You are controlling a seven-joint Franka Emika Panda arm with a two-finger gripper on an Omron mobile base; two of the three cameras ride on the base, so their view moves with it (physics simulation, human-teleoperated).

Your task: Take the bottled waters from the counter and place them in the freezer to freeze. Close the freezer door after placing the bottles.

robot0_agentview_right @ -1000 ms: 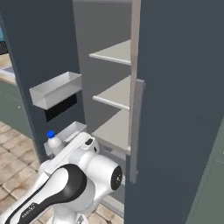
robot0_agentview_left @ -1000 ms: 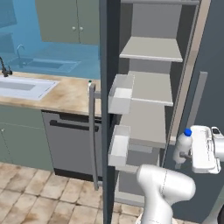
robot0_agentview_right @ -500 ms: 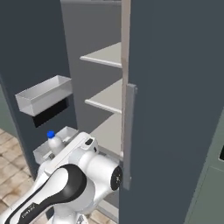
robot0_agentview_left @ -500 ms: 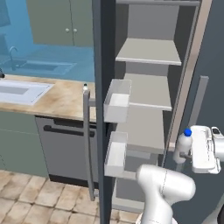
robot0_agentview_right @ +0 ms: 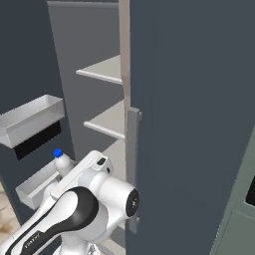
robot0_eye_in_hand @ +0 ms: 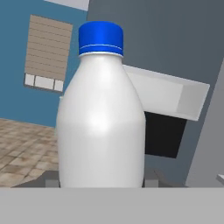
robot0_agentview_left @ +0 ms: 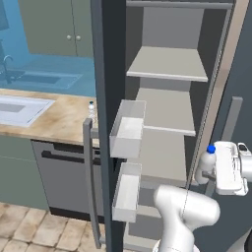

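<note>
A whitish bottled water (robot0_eye_in_hand: 100, 122) with a blue cap stands upright in my gripper (robot0_eye_in_hand: 101, 180), which is shut on its lower body. From the left base view the same bottle (robot0_agentview_left: 205, 165) hangs in front of the open freezer (robot0_agentview_left: 167, 64), at the right edge of its opening, level with the lower shelf; my gripper (robot0_agentview_left: 204, 173) holds it there. The right base view shows this bottle (robot0_agentview_right: 63, 162) above a door bin. A second small clear bottle (robot0_agentview_left: 91, 111) stands on the counter (robot0_agentview_left: 54, 123) beside the open freezer door (robot0_agentview_left: 109, 59).
Two white bins (robot0_agentview_left: 128, 129) hang on the inside of the open door, whose bar handle (robot0_agentview_left: 88, 182) faces the dishwasher (robot0_agentview_left: 61, 177). Pale shelves (robot0_agentview_left: 165, 110) fill the freezer. A second dark door with a grey handle (robot0_agentview_right: 132, 169) stands close on the right.
The whole picture has shifted, so the base has driven and the camera with it; the freezer opening now sits more to the left. The bottle stays in my shut gripper.
</note>
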